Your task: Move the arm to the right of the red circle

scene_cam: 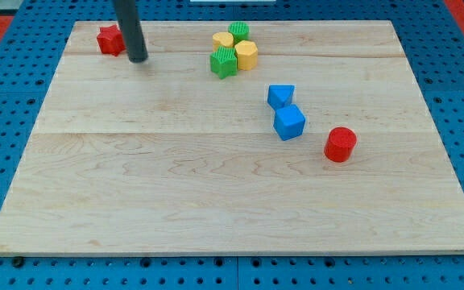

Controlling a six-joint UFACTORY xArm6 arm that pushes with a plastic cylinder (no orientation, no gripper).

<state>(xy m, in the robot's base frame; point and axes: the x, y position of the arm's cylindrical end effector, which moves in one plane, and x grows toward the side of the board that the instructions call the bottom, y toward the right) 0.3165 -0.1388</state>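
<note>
The red circle (pixel 340 144) is a short red cylinder standing on the wooden board (pixel 176 177) at the view's right, a little below the middle. My tip (pixel 138 59) is far from it, near the view's top left, just right of a red star-shaped block (pixel 110 39). The dark rod rises from the tip out of the view's top edge. The tip touches no block.
A blue triangular block (pixel 280 96) and a blue cube (pixel 289 122) lie just up-left of the red circle. A cluster of two yellow (pixel 246 55) and two green blocks (pixel 225 62) sits at the top centre. A blue pegboard (pixel 6 121) surrounds the board.
</note>
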